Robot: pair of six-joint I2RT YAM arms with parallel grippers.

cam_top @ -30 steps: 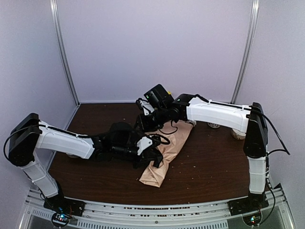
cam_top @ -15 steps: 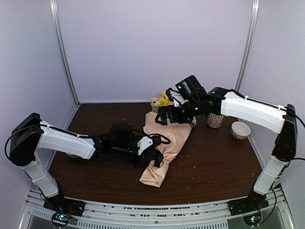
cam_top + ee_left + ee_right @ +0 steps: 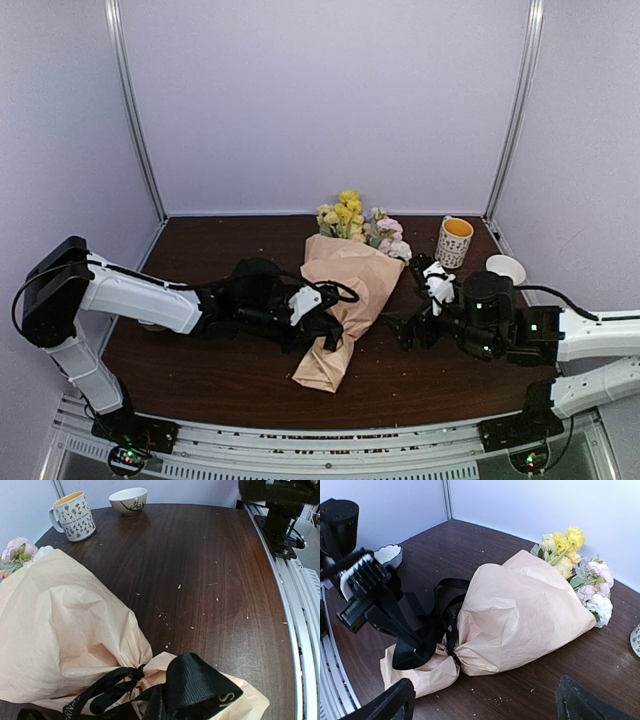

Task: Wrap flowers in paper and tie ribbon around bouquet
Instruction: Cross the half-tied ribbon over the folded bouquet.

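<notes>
We note left arm, right arm alike: smooth white shell links, bulky rounded black joint housings. Thin black cables loop off joints. Small green lights on right forearm housing. Left tool black, white ribbed block on side; right tool black, white plate. We see black base plates, tiny lit boards below.

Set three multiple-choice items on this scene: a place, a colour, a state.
1. Where is the mug? A) beside the bowl, far right of the table B) front edge C) far left corner
2. Colour of the ribbon? A) red B) black C) white
3. The right claw is: A) shut on the ribbon B) shut on the mug C) open
Key: 1 A: mug and bowl stand side by side. 2 B: black loops cinch the neck of the bouquet. 3 C: its fingers stand wide apart, nothing between.
</notes>
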